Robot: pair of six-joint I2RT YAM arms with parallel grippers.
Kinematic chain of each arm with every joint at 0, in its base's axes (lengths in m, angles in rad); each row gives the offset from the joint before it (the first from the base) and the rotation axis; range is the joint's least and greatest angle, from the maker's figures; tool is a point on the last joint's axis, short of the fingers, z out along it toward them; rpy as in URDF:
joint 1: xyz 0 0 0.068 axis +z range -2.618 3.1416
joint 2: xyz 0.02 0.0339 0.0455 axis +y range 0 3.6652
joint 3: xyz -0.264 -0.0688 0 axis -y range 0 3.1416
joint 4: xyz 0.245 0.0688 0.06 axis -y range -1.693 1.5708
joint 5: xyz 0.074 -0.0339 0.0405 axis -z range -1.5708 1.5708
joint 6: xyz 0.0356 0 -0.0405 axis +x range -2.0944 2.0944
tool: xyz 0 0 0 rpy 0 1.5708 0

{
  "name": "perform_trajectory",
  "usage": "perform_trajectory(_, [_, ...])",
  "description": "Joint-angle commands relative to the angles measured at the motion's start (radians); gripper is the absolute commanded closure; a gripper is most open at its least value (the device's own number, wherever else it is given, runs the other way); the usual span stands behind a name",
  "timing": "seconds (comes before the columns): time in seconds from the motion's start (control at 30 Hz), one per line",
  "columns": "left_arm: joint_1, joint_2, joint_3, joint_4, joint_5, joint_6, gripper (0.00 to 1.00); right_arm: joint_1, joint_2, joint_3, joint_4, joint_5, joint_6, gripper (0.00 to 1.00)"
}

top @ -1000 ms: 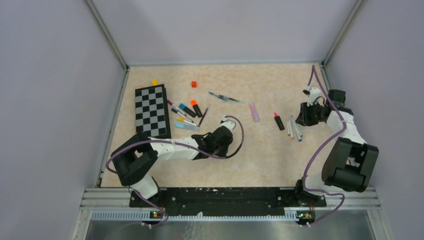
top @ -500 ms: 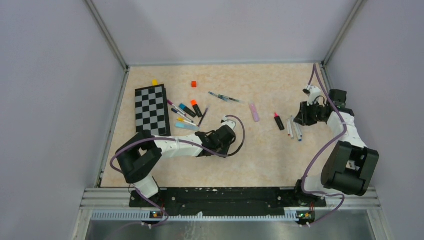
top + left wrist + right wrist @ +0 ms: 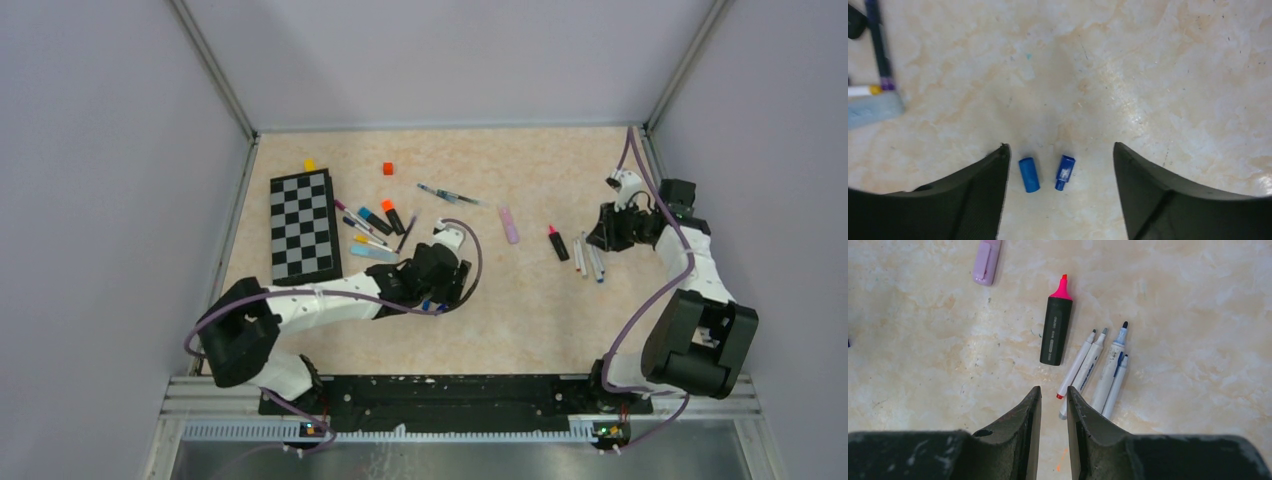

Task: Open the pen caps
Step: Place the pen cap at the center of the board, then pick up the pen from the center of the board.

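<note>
Your L gripper point(image 3: 1060, 155) is gaping wide, two blue pen caps point(image 3: 1029, 174) lying loose between its fingers. Your R gripper point(image 3: 1050, 397) is sitting nearly pinched, holding nothing, by the white markers point(image 3: 1098, 370).

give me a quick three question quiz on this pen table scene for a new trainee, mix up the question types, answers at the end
1. True or false: the left gripper is clamped on a blue cap.
2. What colour is the tip of the black highlighter ahead of the right gripper? A) pink B) yellow C) green
3. How many small blue pieces lie between the left gripper's fingers in the left wrist view?

Key
1. False: its jaws stand apart, and the blue cap lies loose on the table.
2. A
3. Two: the cap and a second blue piece, side by side, not touching.
</note>
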Motion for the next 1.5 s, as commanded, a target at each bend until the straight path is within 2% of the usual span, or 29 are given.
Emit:
perform_trajectory(0.0, [0.012,-0.124,-0.068,0.104,-0.134,0.07,0.11,-0.012,-0.051,0.009,0.004,-0.045,-0.022,0.76])
perform_trajectory(0.03, [0.02,-0.146,-0.084,0.118,-0.159,0.064,0.03,-0.012,-0.055,0.008,0.004,-0.051,-0.022,0.76])
perform_trajectory(0.07, [0.034,-0.173,-0.1,0.132,-0.184,0.049,0.01,-0.012,-0.056,0.007,0.005,-0.053,-0.022,0.76])
perform_trajectory(0.17, [0.119,-0.228,-0.142,0.148,-0.175,-0.05,0.01,-0.012,-0.062,0.004,0.004,-0.057,-0.023,0.76])
perform_trajectory(0.27, [0.234,-0.255,-0.167,0.158,-0.051,-0.155,0.01,-0.012,-0.063,0.005,0.004,-0.063,-0.025,0.76])
perform_trajectory(0.33, [0.279,-0.253,-0.17,0.128,-0.068,-0.269,0.01,-0.012,-0.064,0.005,0.002,-0.067,-0.026,0.76])
perform_trajectory(0.4, [0.293,-0.228,-0.134,-0.008,-0.173,-0.443,0.01,-0.012,-0.066,0.005,0.002,-0.068,-0.027,0.76])
perform_trajectory(0.5, [0.299,-0.142,0.022,-0.291,-0.288,-0.654,0.03,-0.011,-0.066,0.005,0.002,-0.071,-0.028,0.76])
perform_trajectory(0.6, [0.31,-0.039,0.136,-0.451,-0.308,-0.745,0.09,-0.012,-0.067,0.004,0.001,-0.073,-0.028,0.75])
perform_trajectory(0.7, [0.333,0.03,0.186,-0.475,-0.285,-0.768,0.18,-0.012,-0.066,0.005,-0.001,-0.075,-0.03,0.76])
perform_trajectory(0.8, [0.368,0.074,0.207,-0.443,-0.259,-0.759,0.36,-0.011,-0.07,0.004,0.0,-0.076,-0.032,0.75])
perform_trajectory(1.1, [0.467,0.15,0.236,-0.389,-0.189,-0.738,0.4,-0.012,-0.073,0.003,-0.002,-0.076,-0.034,0.75])
perform_trajectory(1.23, [0.498,0.195,0.275,-0.406,-0.171,-0.724,0.47,-0.012,-0.072,0.004,-0.003,-0.077,-0.035,0.75])
perform_trajectory(1.47, [0.525,0.238,0.296,-0.426,-0.149,-0.722,0.48,-0.012,-0.071,0.002,-0.003,-0.076,-0.037,0.75])
